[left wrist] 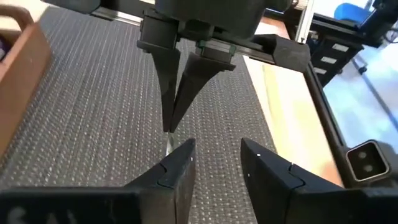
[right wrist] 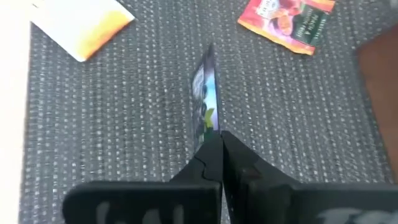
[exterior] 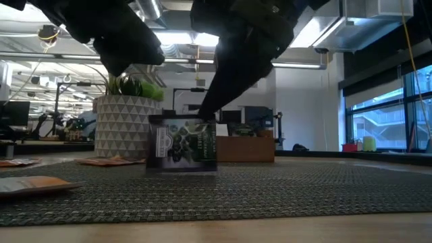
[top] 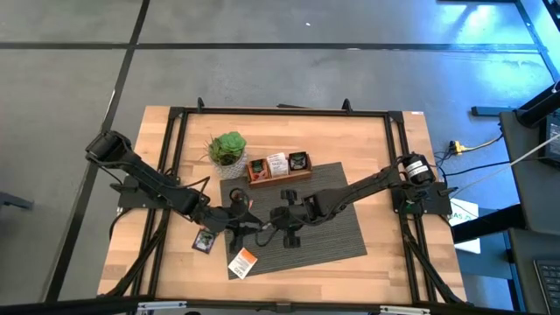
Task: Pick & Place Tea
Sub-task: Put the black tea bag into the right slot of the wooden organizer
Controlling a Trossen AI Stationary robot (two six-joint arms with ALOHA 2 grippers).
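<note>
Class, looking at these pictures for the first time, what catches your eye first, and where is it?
A dark tea sachet stands on edge mid-mat, pinched at its top by the shut right gripper. The left gripper sits open just beside it. Behind, a wooden tray and a potted plant stand at the mat's far edge.

Right tool (right wrist: 214, 140) pinched closed, left tool (left wrist: 214, 158) parted, facing.

You see 2 black arms of boxy jointed links with black cables trailing along them. Each claw, left claw (left wrist: 214, 163) and right claw (right wrist: 217, 146), carries 2 matte black wedge fingers tapering to thin tips.
</note>
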